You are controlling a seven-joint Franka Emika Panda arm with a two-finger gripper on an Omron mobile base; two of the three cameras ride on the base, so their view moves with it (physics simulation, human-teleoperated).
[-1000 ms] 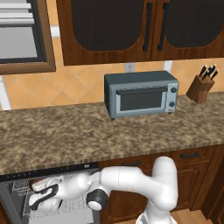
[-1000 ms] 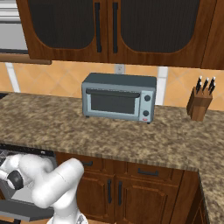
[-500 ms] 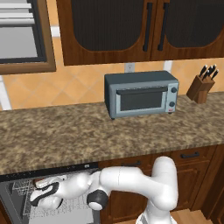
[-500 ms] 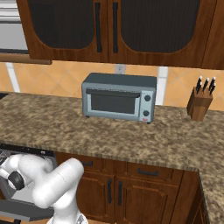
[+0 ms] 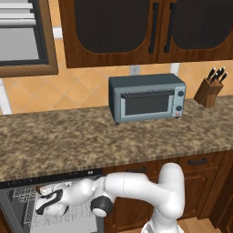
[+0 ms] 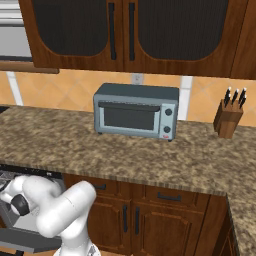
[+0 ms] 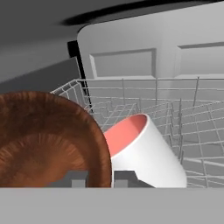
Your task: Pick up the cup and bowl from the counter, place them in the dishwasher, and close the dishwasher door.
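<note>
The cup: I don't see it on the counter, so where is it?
In the hand view the cup lies tilted in the dishwasher's wire rack, right beside the brown bowl.

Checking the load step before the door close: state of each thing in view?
bowl: in the dishwasher, on edge, rim between the pincer fingertips
cup: tipped on its side in the wire rack, mouth toward the camera
dishwasher: open
pincer: narrow gap around the bowl rim, cannot tell whether it grips
toaster oven: door shut, on the counter
</note>
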